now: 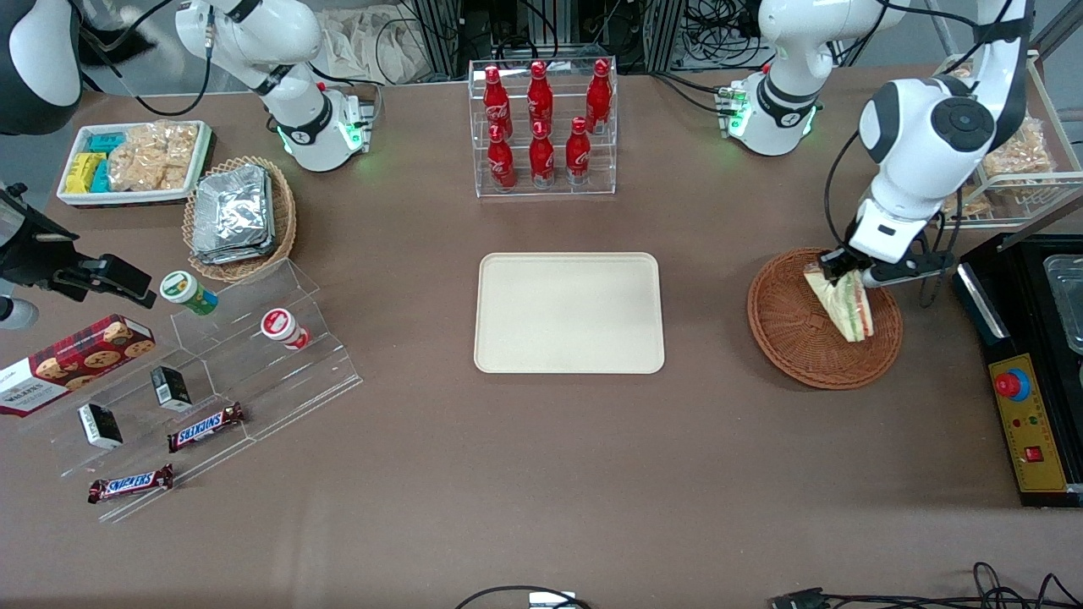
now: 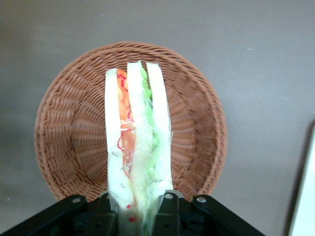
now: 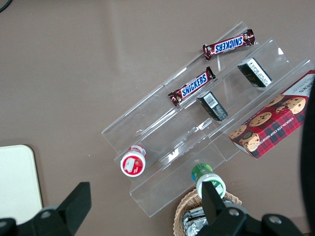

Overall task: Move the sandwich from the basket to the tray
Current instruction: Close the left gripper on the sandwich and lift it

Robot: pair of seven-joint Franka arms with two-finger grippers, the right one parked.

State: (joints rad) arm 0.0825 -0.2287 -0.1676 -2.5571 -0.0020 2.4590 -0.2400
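Sandwich wedge of pale bread with red and green filling [image 1: 846,303] hangs tilted above the round reddish-brown wicker basket [image 1: 791,342], clamped at its upper end by the left arm's pincer [image 1: 841,267]. Bare brown surface [image 1: 706,338] separates the basket's rim from the flat cream rectangular tray [image 1: 568,312], well apart toward the parked arm's end.

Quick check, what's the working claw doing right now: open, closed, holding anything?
Left claw: closed on the sandwich, gripping it at one end above the basket.
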